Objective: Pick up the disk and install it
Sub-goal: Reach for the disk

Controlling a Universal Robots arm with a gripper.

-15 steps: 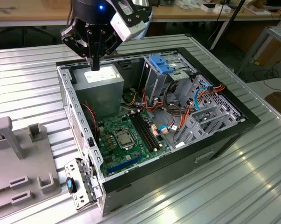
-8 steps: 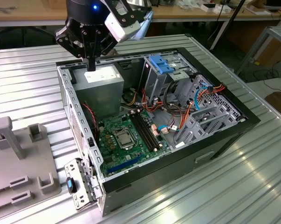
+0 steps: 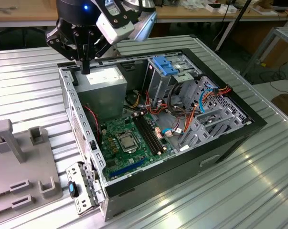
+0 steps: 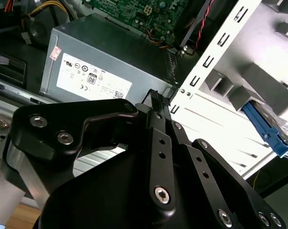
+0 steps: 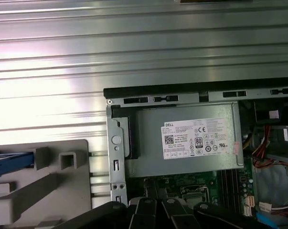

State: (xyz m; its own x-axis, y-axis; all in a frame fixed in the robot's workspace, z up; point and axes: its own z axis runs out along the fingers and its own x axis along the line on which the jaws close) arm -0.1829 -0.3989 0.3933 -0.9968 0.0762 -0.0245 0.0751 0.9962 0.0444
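The disk shows by its bright blue side rail (image 5: 7,161), standing in the grey fixture (image 5: 48,186) beside the computer case; the same blue rail (image 4: 265,128) appears in the second wrist view. Its dark body is mostly hidden. My gripper (image 3: 85,68) hangs over the open case's far corner on the exterior view's left, just above the power supply (image 3: 105,85). Its black fingers (image 4: 158,119) meet at the tips with nothing between them. The gripper is apart from the disk.
The open computer case (image 3: 229,138) lies on a ribbed metal table (image 3: 258,191), with the motherboard (image 3: 129,143), orange and blue cables and a drive cage with a light blue latch bracket (image 3: 165,66). The grey fixture (image 3: 24,167) sits at the exterior view's left.
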